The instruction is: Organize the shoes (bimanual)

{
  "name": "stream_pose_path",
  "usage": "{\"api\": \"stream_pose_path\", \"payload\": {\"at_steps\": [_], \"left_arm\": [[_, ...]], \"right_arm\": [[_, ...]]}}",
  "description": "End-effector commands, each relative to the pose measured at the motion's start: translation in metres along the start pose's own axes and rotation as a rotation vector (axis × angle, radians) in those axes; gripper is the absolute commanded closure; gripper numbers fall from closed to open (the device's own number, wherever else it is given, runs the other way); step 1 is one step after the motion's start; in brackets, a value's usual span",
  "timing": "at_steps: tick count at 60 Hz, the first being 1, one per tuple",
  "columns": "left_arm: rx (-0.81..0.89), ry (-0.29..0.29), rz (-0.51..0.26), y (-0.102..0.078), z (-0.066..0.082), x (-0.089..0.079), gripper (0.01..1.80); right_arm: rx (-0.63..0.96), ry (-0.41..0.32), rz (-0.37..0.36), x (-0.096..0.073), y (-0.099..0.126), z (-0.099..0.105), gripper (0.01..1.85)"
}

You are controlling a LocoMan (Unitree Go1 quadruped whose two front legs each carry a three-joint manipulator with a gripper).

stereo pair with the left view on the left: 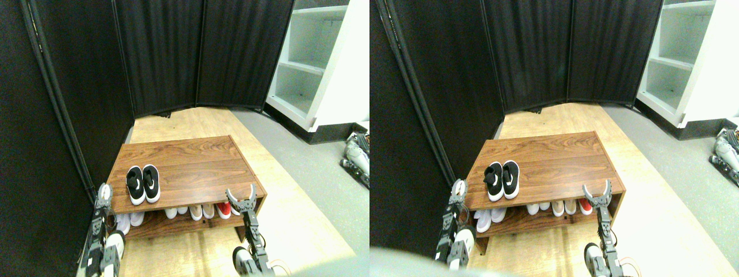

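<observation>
Two black shoes sit side by side on a wooden shoe rack.

At lower left, the left gripper (pixel 103 194) is by the rack's (pixel 190 158) corner; I cannot tell if it is open. The black shoes (pixel 143 184) touch, left of middle. White, beige and red shoes (pixel 196 211) line the shelf below. The right gripper (pixel 242 195) is wide open, holding nothing.

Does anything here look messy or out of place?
Nothing stands out. The black sneakers sit neatly side by side on top of the wooden shoe rack, toes toward the robot, and the other shoes are lined up on the shelf below.
</observation>
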Motion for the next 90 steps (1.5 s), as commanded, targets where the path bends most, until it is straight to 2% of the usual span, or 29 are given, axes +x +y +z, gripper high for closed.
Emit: {"api": "stream_pose_path", "payload": {"at_steps": [1, 10, 23, 29, 38, 53, 69, 82, 90], "left_arm": [[-0.025, 0.000, -0.039, -0.005, 0.000, -0.016, 1.80], [-0.137, -0.036, 0.046, -0.008, -0.008, -0.038, 1.80], [-0.239, -0.026, 0.124, -0.010, -0.016, -0.059, 1.80], [-0.247, -0.020, 0.132, -0.008, -0.018, -0.062, 1.70], [-0.240, 0.004, 0.135, -0.007, -0.019, -0.065, 1.43], [-0.249, 0.014, 0.134, -0.004, -0.017, -0.067, 1.25], [-0.225, -0.011, 0.134, -0.002, -0.015, -0.066, 1.29], [-0.223, 0.003, 0.123, 0.000, -0.013, -0.065, 1.32], [-0.231, 0.014, 0.122, -0.001, -0.012, -0.067, 1.24]], "right_arm": [[-0.003, -0.012, 0.027, 0.002, 0.005, -0.001, 1.21], [0.023, -0.009, 0.019, 0.001, 0.005, -0.002, 1.27], [0.048, -0.007, 0.005, -0.002, 0.006, -0.003, 1.25], [0.067, 0.001, 0.004, -0.003, 0.006, -0.004, 1.25], [0.057, 0.008, 0.010, -0.006, 0.006, -0.006, 1.25], [0.066, 0.012, 0.014, -0.008, 0.006, -0.007, 1.26], [0.080, 0.023, 0.010, -0.009, 0.006, -0.009, 1.25], [0.079, 0.024, 0.008, -0.008, 0.008, -0.011, 1.27], [0.087, 0.027, 0.015, -0.006, 0.008, -0.012, 1.28]]}}
